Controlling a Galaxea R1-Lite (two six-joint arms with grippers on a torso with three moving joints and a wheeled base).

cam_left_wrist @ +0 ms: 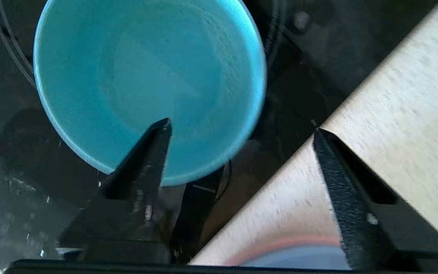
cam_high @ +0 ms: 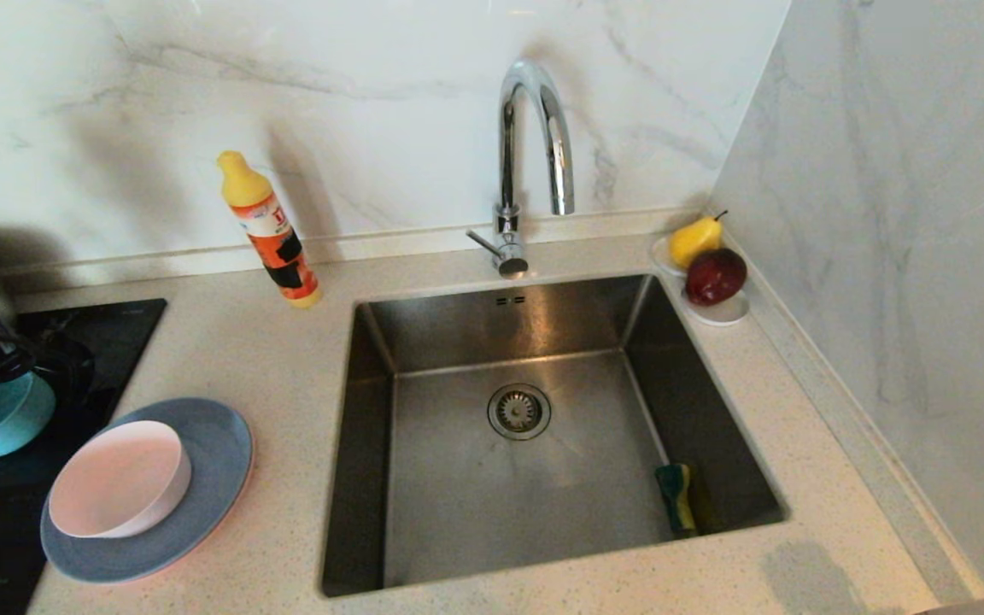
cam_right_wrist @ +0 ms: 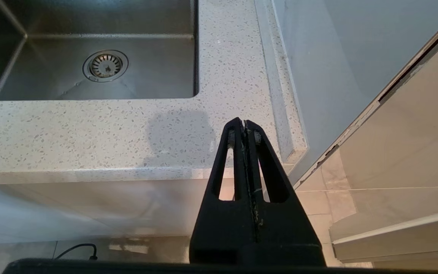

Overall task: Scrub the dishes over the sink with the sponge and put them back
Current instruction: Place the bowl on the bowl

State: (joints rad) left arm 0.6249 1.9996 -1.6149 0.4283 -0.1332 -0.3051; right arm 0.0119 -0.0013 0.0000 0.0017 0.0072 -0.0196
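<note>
Your left gripper [cam_left_wrist: 242,127] hangs spread wide above the teal bowl [cam_left_wrist: 148,82] on the hob, gripping nothing, while the closed right gripper [cam_right_wrist: 245,125] idles above the worktop [cam_right_wrist: 89,129] edge.

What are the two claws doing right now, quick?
Left claw: open, empty, above the teal bowl on the black cooktop.
Right claw: closed, empty, parked above the counter edge.

I see open room down into the sink [cam_high: 424,478]; only the sponge [cam_high: 676,497] against its right wall and the faucet [cam_high: 535,128] arching over the back edge intrude
</note>
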